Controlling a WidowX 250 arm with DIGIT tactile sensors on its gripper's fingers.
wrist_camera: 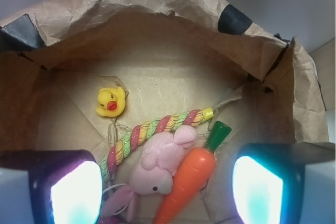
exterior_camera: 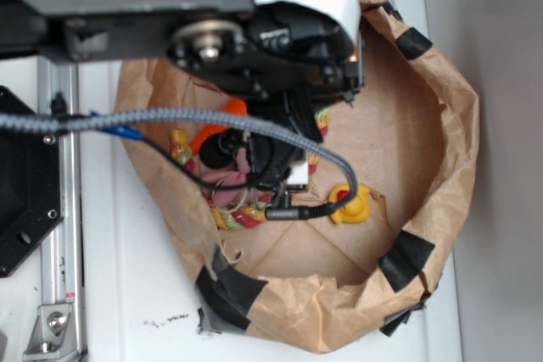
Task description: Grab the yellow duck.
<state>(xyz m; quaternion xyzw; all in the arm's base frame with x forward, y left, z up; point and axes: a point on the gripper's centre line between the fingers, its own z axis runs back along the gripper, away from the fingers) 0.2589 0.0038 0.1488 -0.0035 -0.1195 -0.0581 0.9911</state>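
The yellow duck is small, with a red-orange beak. It sits on the brown paper floor in the upper left of the wrist view, apart from the other toys. In the exterior view the duck shows just right of the arm's cable. My gripper is open, and its two glowing fingertips stand wide apart at the bottom corners. It hangs over a pink plush and a carrot, with nothing held between the fingers. The duck lies ahead of the left finger, well clear of it.
The toys lie in a rolled-down brown paper bag with black tape patches; its crumpled wall rises behind the duck. A pink plush, an orange carrot and a yellow-pink-green rope crowd the space under the gripper.
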